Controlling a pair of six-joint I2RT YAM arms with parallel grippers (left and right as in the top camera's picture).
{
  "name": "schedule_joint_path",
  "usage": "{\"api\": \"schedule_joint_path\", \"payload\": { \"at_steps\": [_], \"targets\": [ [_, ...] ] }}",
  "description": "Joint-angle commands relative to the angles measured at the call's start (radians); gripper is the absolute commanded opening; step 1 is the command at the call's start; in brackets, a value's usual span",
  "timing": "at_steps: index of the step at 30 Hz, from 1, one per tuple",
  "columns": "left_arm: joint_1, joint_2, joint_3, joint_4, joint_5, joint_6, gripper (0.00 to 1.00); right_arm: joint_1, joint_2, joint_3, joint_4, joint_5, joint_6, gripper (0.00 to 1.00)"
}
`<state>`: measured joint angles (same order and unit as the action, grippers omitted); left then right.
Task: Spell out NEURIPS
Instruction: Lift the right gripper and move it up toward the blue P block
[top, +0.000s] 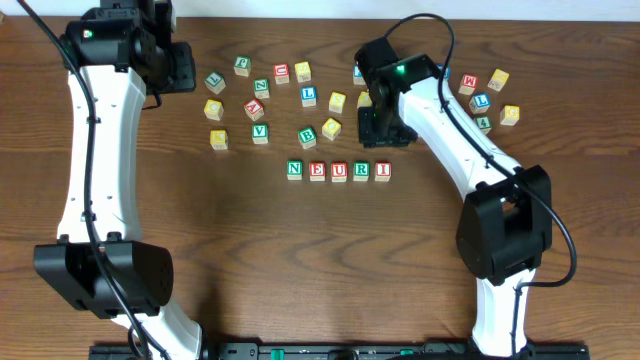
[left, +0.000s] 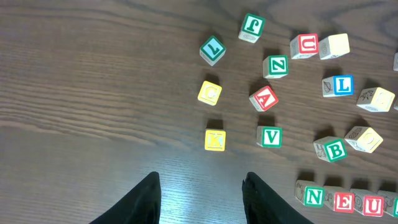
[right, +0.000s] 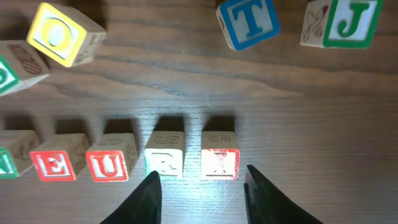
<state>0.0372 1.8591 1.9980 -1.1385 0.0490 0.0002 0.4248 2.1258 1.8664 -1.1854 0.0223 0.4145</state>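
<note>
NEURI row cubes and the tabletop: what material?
Row cubes: likely pale wood, matte; bare sides show grain and stamped pictures, letter faces painted. Tabletop: dark brown wood grain, faint sheen; solid wood, veneer or laminate, cannot tell.

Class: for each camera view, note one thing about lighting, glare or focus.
Right wrist view: glare washes out the red I cube and pales the R cube; overhead view: even light, the letter row legible; left wrist view: the A cube sharp, claw fingers near-black silhouettes.
</note>
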Motion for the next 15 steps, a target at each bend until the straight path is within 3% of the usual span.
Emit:
{"api": "schedule_joint_path", "payload": {
  "at_steps": [1,15],
  "targets": [
    [-0.003,0.000,0.015,-0.002,-0.009,-0.001,0.43,-0.006,-0.026,0.047,-0.008,-0.006,-0.020,0.38],
    [-0.003,0.000,0.015,-0.002,-0.009,-0.001,0.42,-0.006,-0.026,0.137,-0.058,-0.082,-0.049,0.41]
  ]
}}
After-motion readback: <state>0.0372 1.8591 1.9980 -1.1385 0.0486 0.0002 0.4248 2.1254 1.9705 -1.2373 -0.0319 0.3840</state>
